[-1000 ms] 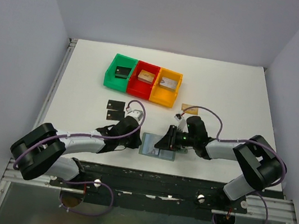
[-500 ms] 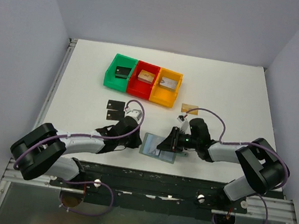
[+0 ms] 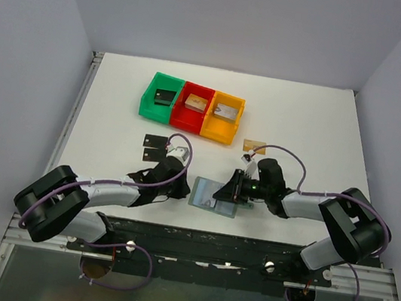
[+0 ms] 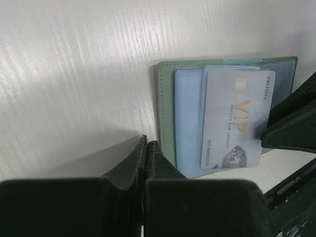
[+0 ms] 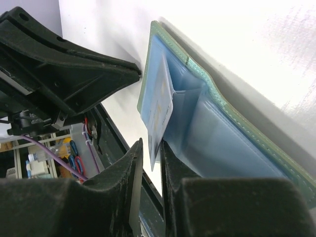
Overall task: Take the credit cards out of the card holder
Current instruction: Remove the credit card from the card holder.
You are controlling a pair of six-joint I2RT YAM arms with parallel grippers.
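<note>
well, the holder (image 3: pixel 212 197) lies opened flat on the bench (image 3: pixel 312 122), pale blue lining up, between the two arms. the left end effector (image 4: pixel 146 148) is clenched on nothing, its closed tips set down at the holder's outer edge. that looks like a way to pin the holder so it won't slide when a card is drawn off toward the other side.

the right end effector (image 5: pixel 150 153) comes in from the holder's opposite side, its fingers (image 5: pixel 131 163) straddling the free edge of a silvery card (image 4: pixel 232 118). the gap is narrow, but i cannot tell whether the pads actually pinch the card or just flank it.

the card's long axis runs parallel to the holder's pinned edge. its print reads along that axis, and one long edge faces the right end effector. from the right wrist view it is tilted, the gripped side lifted off the lining and the far side down near a pocket; whether it is tucked in there is unclear. the holder's own long axis runs crosswise to the card, from one arm toward the other.

two black cards (image 3: pixel 153 148) lie beyond the holder on the left arm's side, well apart from it. a tan card (image 3: pixel 253 146) lies beyond it on the right arm's side. judging by that, the job is partly done.
</note>
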